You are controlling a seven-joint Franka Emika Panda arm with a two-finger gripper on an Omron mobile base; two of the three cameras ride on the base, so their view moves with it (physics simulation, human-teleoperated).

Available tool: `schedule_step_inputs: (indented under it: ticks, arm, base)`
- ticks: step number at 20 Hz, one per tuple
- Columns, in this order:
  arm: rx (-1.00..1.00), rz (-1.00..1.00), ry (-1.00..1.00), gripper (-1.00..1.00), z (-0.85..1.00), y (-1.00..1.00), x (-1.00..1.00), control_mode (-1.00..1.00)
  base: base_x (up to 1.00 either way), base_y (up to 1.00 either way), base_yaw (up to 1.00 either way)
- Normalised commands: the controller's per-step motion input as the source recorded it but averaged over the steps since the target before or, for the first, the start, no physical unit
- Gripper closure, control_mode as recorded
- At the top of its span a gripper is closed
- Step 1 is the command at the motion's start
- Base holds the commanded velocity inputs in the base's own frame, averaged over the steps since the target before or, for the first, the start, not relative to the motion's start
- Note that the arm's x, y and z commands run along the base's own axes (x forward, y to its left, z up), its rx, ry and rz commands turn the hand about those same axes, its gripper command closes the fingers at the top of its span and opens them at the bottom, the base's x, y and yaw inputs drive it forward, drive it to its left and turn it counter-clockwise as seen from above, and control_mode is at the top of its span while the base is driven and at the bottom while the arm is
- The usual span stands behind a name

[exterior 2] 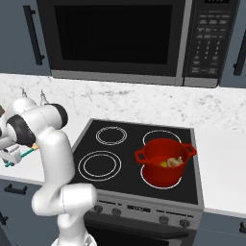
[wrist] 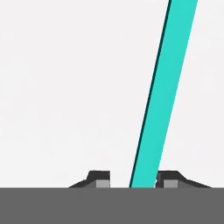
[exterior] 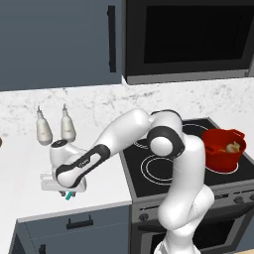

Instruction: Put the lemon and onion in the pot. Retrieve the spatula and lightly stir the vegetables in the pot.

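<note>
Spatula (wrist: 165,92) lay on the white tabletop (exterior: 20,168) left of the stove, and its teal handle ran up through the hand view from between the two dark finger tips toward the top edge. It sat closer to the right tip than the left, with a gap still open on the left side, so the pincer (wrist: 133,180) was spread around the handle rather than clamped on it. In the left base view the pincer (exterior: 67,191) was pressed low over the tabletop near its front edge, with a short teal end of the spatula (exterior: 68,196) poking out beneath the hand. In the right base view the teal handle (exterior 2: 21,157) showed as a thin line at the far left, beside the hand.

Well apart from that, the red pot (exterior 2: 164,162) stood on the front right burner of the black stove (exterior 2: 110,158). Inside it the tan onion (exterior 2: 176,160) and the yellower lemon (exterior 2: 164,164) lay together, touching or nearly so. From the left base view the pot (exterior: 223,149) held the pale onion (exterior: 232,147) near its right wall.

Two pale bottles (exterior: 43,130) stood against the marble backsplash behind the hand. A dark microwave (exterior 2: 115,36) hung above the stove.
</note>
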Motion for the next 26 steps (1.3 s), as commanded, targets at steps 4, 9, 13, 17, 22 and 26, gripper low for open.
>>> schedule_step_inputs:
  ticks: [4, 9, 13, 17, 22, 26]
  arm:
    - [0.05, 0.00, 0.00, 1.00, -0.59, -0.17, -0.09, -1.00]
    - [0.00, 0.00, 0.00, 1.00, -0.51, 0.00, -0.17, -1.00]
    - [0.00, 0.00, 0.00, 1.00, -0.35, -0.05, -0.34, -1.00]
    - [0.03, 0.00, 0.00, 1.00, -0.39, -0.38, -0.33, -1.00]
    - [0.04, 0.00, 0.00, 1.00, -0.54, -0.33, -0.24, -1.00]
    - [0.00, 0.00, 0.00, 1.00, -0.52, -0.08, -0.09, -1.00]
  base:
    - [0.00, 0.00, 0.00]
    - [0.00, 0.00, 0.00]
    - [0.00, 0.00, 0.00]
    - [0.00, 0.00, 0.00]
    - [0.00, 0.00, 0.00]
    - [0.00, 0.00, 0.00]
